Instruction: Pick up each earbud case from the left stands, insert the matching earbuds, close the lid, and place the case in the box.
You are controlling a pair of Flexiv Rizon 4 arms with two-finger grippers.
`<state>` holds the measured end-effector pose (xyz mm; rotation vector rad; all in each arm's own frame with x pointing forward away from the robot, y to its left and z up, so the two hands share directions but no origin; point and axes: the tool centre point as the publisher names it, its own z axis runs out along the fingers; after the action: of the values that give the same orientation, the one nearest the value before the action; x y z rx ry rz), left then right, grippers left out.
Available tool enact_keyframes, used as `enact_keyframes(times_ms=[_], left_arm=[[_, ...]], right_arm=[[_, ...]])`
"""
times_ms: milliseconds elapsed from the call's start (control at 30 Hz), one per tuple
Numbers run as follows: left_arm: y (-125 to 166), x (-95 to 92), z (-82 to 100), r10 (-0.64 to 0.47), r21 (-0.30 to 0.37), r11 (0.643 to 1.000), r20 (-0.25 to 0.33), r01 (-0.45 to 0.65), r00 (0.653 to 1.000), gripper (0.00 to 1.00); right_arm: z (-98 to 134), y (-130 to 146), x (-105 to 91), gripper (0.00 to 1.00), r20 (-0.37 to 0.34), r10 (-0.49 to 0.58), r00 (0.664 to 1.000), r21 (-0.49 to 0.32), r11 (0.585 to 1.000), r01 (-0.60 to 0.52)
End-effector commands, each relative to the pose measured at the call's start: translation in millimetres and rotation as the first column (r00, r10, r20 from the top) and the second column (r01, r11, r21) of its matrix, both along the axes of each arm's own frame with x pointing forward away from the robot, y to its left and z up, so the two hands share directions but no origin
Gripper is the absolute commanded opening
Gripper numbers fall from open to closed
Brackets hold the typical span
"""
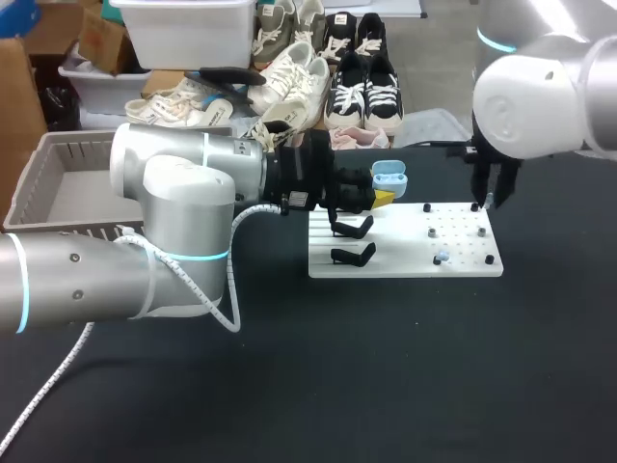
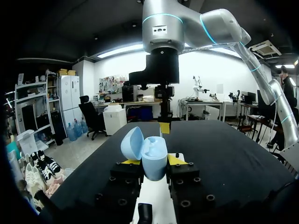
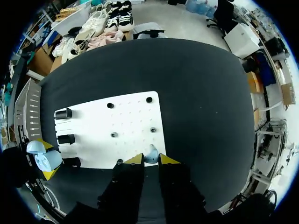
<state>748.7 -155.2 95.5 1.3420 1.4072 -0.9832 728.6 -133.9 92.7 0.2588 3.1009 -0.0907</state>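
Observation:
A light blue earbud case [image 1: 389, 177] with its lid standing open is held in my left gripper [image 1: 382, 198], above the far left part of the white board [image 1: 405, 262]. In the left wrist view the case [image 2: 154, 157] sits upright between the yellow fingertips [image 2: 176, 160], lid [image 2: 131, 143] tipped to one side. My right gripper [image 1: 487, 200] hangs over the board's far right corner. In its wrist view it [image 3: 151, 160] is shut on a small pale blue earbud [image 3: 151, 153]. Another pale earbud [image 1: 441, 258] rests on the board near its front edge.
Three black stands [image 1: 353, 229] [image 1: 353, 255] rise from the board's left side, and several black pegs [image 1: 480, 231] dot its right half. A grey box [image 1: 60, 183] stands at the far left of the table, behind my left arm.

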Motion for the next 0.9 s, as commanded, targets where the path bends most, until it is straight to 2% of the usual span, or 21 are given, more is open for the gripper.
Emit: enact_keyframes(times_ms=[33,233,500,633,900], left_arm=[[0.7,-1.9,-0.3,0.004,-0.002,1.000,0.002,-0.004,1.000,0.00],[0.7,-1.9,-0.3,0.004,-0.002,1.000,0.002,-0.004,1.000,0.00],[0.7,-1.9,-0.3,0.004,-0.002,1.000,0.002,-0.004,1.000,0.00],[0.7,-1.9,-0.3,0.004,-0.002,1.000,0.002,-0.004,1.000,0.00],[0.7,-1.9,-0.3,0.004,-0.002,1.000,0.002,-0.004,1.000,0.00]], right_arm=[[15.5,10.0,-7.8,0.00,-0.102,-0.366,0.925,0.012,0.929,0.369],[40.8,26.5,-19.8,0.00,-0.076,-0.455,0.887,0.004,0.890,0.456],[74.0,54.1,-25.6,0.00,0.001,-0.499,0.866,0.003,0.866,0.499],[84.0,69.5,-21.0,0.00,0.039,-0.501,0.864,0.017,0.865,0.501],[89.9,97.2,-10.1,0.00,0.051,-0.476,0.878,0.053,0.879,0.473]])
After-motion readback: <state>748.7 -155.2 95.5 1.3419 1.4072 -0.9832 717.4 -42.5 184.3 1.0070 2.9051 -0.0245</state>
